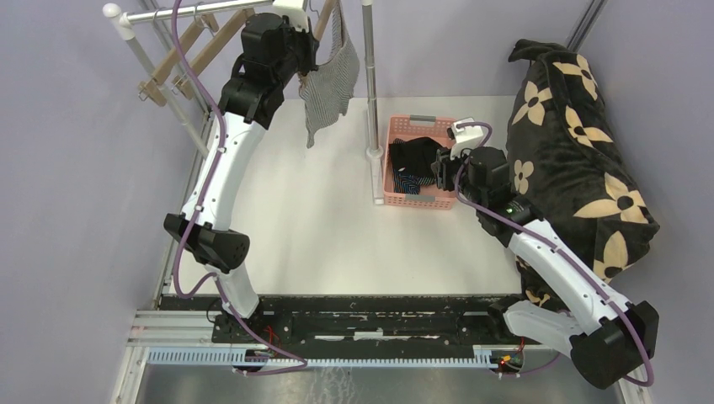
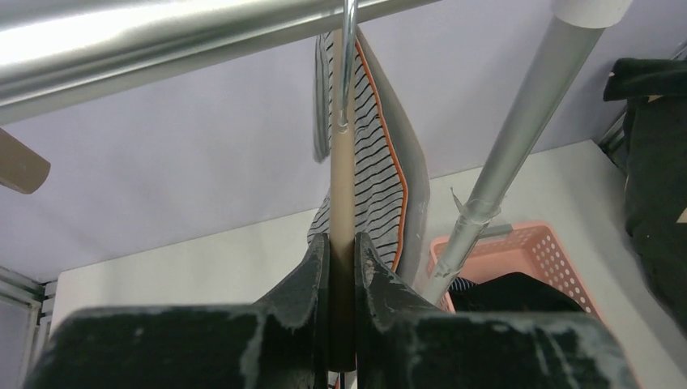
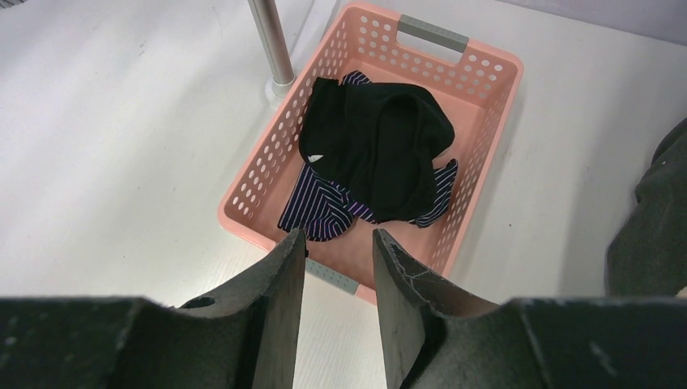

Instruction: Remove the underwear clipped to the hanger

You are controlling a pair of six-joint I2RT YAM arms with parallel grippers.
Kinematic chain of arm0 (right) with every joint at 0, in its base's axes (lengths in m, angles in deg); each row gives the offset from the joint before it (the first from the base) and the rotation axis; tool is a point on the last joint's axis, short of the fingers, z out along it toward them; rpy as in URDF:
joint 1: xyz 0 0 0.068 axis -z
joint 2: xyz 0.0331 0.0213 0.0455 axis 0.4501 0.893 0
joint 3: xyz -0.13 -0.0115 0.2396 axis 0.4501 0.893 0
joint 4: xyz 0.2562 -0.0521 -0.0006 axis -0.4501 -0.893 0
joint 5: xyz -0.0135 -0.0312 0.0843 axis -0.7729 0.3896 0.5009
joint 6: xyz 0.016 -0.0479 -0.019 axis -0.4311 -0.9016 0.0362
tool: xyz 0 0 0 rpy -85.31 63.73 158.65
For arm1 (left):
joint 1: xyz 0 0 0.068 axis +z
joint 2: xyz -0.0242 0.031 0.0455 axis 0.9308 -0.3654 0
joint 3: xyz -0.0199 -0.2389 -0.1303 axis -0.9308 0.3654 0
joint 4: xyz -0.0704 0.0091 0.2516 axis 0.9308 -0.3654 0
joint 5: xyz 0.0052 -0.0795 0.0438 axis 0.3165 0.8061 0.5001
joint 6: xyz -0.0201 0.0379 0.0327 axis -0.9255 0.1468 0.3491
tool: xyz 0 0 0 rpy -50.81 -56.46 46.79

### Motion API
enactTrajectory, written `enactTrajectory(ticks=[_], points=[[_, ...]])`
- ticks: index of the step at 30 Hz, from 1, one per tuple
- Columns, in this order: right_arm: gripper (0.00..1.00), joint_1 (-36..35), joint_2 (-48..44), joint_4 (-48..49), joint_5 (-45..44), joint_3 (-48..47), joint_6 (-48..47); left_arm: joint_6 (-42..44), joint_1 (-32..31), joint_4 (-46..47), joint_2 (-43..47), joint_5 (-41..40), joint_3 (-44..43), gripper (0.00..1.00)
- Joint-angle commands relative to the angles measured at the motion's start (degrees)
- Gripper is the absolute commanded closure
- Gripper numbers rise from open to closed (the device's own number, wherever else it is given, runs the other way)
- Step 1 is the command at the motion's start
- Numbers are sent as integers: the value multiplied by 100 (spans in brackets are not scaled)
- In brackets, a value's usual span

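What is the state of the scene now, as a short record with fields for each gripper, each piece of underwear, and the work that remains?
left gripper: shut on the wooden hanger, which hangs from the metal rail
right gripper: open, empty, above the pink basket
grey-and-white striped briefs: on the hanger
black briefs: in the basket, on top
navy striped briefs: in the basket, partly under the black briefs
remaining: one piece of three not yet removed
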Motion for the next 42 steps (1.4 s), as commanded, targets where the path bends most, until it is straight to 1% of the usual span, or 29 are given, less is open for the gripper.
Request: enactTrajectory(ticks=[1,2,3,9,18,24,28,33,38,42], points=[[56,-41,-247,226,-73,-11,-102,46,37,206,-36,79,-148,92],[56,-49,-258,220,-69,-20,-99,45,29,212,-34,79,-129,97],[56,-49,-264,220,-69,-19,-109,45,31,258,-17,101,-99,97],[57,-48,-298,226,-43,65,-102,-49,59,786,232,89,185,97],[60,-60,-303,313,35,149,-83,-85,86,1410,657,-365,445,97],[61,-66,-208,353,98,175,-56,-113,110,1684,861,-487,575,97],[60,-77,-259,366,92,222,-32,-21,120,1496,1032,-549,649,97],[60,-80,-296,397,77,250,12,102,183,1573,1457,-621,1213,97],[59,-83,-305,372,124,260,53,126,336,1321,1549,-480,1534,97],[58,-92,-309,342,132,247,74,60,347,1780,1997,-477,2526,97]])
